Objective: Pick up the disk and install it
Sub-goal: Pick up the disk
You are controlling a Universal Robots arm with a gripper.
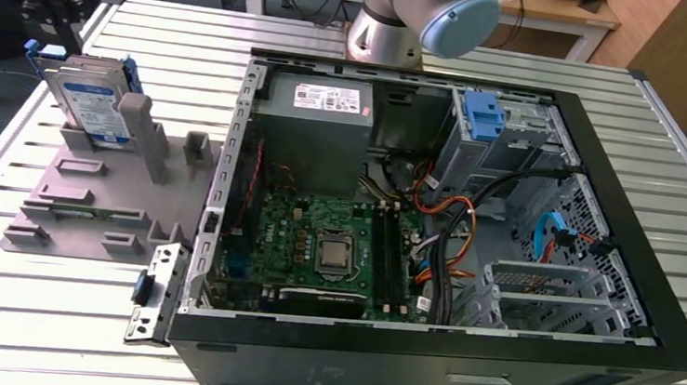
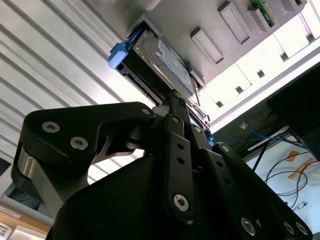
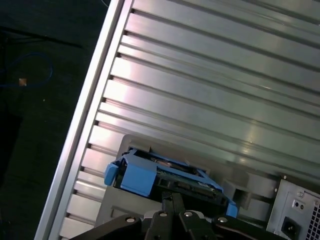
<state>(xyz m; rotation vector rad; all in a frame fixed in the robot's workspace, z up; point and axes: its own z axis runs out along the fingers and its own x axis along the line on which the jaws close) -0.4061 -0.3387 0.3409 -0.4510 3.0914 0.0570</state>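
Closest to the lens in the second wrist view: black linkage of the gripper (image 2: 172, 97), jaws pressed together with nothing seen between them. Points at the upper edge of the disk (image 2: 167, 65); touching it or just short of it, cannot tell. Much the same in the first wrist view, with the gripper (image 3: 171, 196) right beside the blue-railed edge of the disk (image 3: 165, 172).

On the exterior view's left, a grey holder (image 1: 82, 193) with slots and posts. Carries the disk (image 1: 88, 95) standing on edge, label showing, just beside a grey post (image 1: 143, 138).

Toward the exterior view's right, an open computer case (image 1: 431, 336) lying on its side on the slatted metal table (image 1: 7, 331). Holds a green motherboard (image 1: 314, 237), a grey power-supply box (image 1: 314, 106) with a white sticker, a tall blue clip piece (image 1: 484, 116) at the drive cage, and loops of orange, black and blue cables (image 1: 491, 215). Well apart from the disk, with the case wall between.

Beside the case's near corner, a small black-and-grey bracket (image 1: 154, 297) flat on the table. Behind the case, the base of the robot arm (image 1: 409, 16).
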